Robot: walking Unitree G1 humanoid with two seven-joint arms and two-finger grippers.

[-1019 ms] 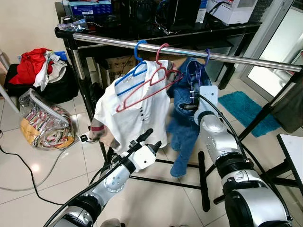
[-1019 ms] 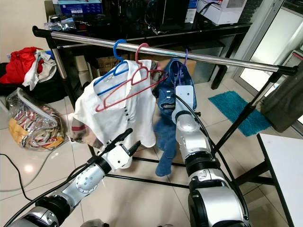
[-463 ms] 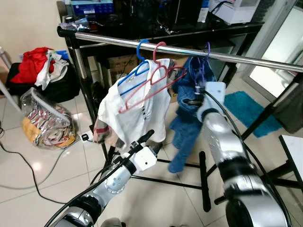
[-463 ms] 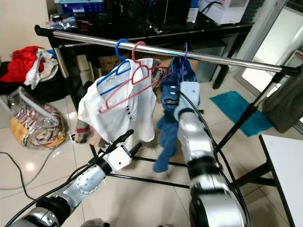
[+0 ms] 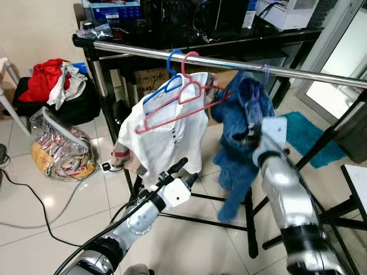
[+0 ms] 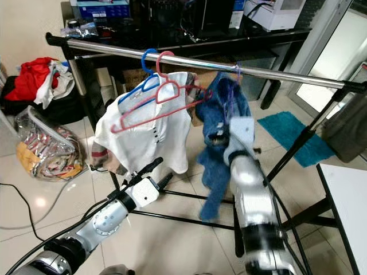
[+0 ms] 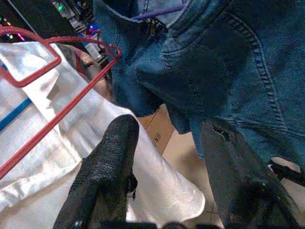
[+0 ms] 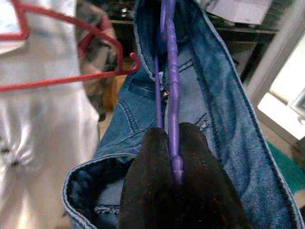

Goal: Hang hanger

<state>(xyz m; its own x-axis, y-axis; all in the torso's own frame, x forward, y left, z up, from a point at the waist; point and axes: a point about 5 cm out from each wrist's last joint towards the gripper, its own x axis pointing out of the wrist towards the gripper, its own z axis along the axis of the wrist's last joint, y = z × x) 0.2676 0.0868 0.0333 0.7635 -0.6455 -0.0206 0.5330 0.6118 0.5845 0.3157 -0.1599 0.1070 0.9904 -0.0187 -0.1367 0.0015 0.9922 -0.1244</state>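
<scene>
- My right gripper (image 8: 174, 157) is raised at the clothes rail (image 5: 321, 76); its 2 black fingers (image 8: 143, 191) are pressed together on one end of the purple hanger (image 8: 170, 81).
- The purple hanger carries a pair of blue jeans (image 5: 243, 137). Its hook (image 5: 265, 70) sits at the rail, but I cannot tell whether it is over the bar or just against it; the picture is blurred there.
- The jeans hang down from the hanger to low beside the rack's foot bar (image 5: 248, 220), just to the left of my right forearm (image 5: 284, 189).
- My left gripper (image 5: 182, 171) is held low, below the white shirt (image 5: 166, 134), with its 2 fingers (image 7: 107, 167) spread apart and nothing between them. In the wrist view it looks up at the shirt hem and the jeans.
- The white shirt hangs on the rail to the left of the jeans, together with a red hanger (image 5: 183, 100) and a blue hanger (image 5: 166, 86), both hooked over the bar.
- The red hanger's end (image 8: 136, 62) reaches the jeans' waistband.
- On the tiled floor (image 5: 34, 229) at far left: a clear bag (image 5: 57, 149) and a heap of red and white clothes (image 5: 54, 80) on a dark bag.
- A teal mat (image 5: 301, 129) lies beyond the rack on the right.
</scene>
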